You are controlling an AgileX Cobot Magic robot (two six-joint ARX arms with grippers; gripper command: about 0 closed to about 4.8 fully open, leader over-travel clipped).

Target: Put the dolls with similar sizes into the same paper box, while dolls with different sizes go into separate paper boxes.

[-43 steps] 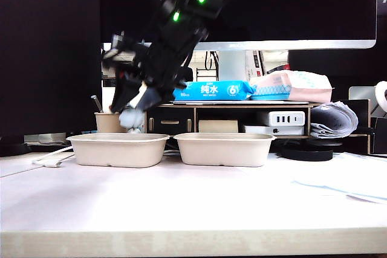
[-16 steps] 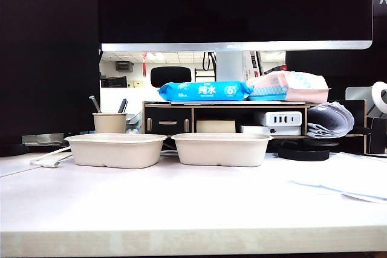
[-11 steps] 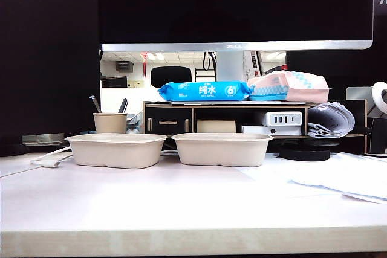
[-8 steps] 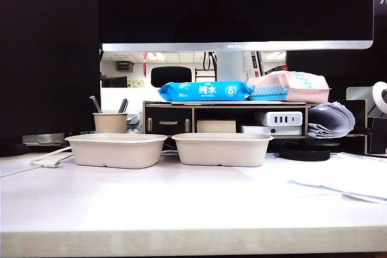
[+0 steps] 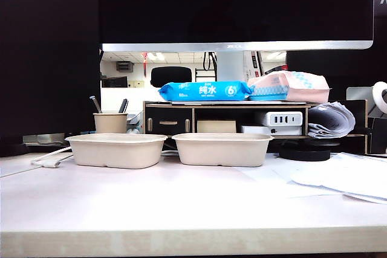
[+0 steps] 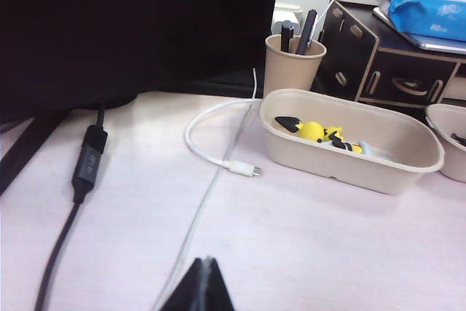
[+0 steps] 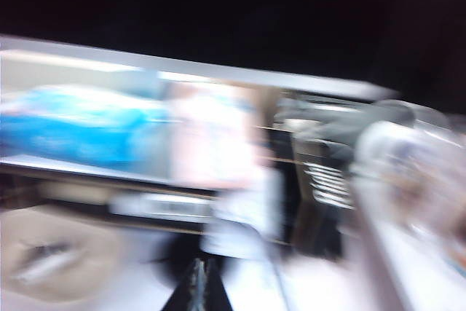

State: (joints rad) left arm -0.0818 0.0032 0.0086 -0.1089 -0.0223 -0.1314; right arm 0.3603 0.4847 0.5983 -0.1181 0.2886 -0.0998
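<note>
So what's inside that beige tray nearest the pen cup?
In the left paper box, the yellow doll lies beside something pale blue, half hidden by the wall. From the exterior view the rim hides everything inside.

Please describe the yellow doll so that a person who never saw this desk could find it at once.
Find the beige pen cup in front of the dark monitor; the paper box directly before it is the one. The yellow doll lies inside, near the cup end. It alone is bright yellow, with black-tipped ears.
</note>
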